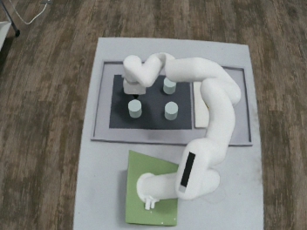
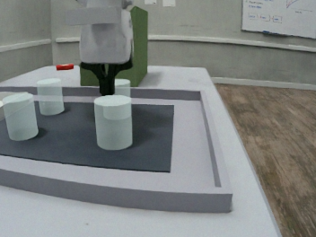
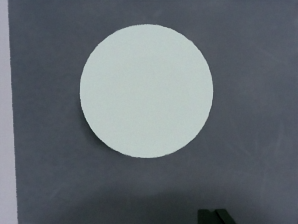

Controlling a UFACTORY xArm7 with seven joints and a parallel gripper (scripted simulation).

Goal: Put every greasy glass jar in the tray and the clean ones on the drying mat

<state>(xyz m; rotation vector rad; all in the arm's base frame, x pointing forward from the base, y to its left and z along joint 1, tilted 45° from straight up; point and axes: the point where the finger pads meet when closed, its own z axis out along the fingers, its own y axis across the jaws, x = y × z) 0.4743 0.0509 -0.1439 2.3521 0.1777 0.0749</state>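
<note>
With our end effector (image 2: 106, 88) closed on nothing beside 1 of 4 jars (image 1: 135, 109) on the dark mat (image 1: 118, 115), we seem to be probing for grease; next, nudge it gently.

Closed claw (image 2: 107, 83) above dark mat (image 2: 148, 141), behind nearest jar (image 2: 113, 122).

In the top view, the fourth jar (image 2: 122, 87) at upper left of the mat (image 1: 118, 115) is covered by the wrist. The claw (image 3: 216, 216) is cut off at the wrist view's lower edge. Whiteboard (image 2: 278, 8) writing is illegible.
</note>
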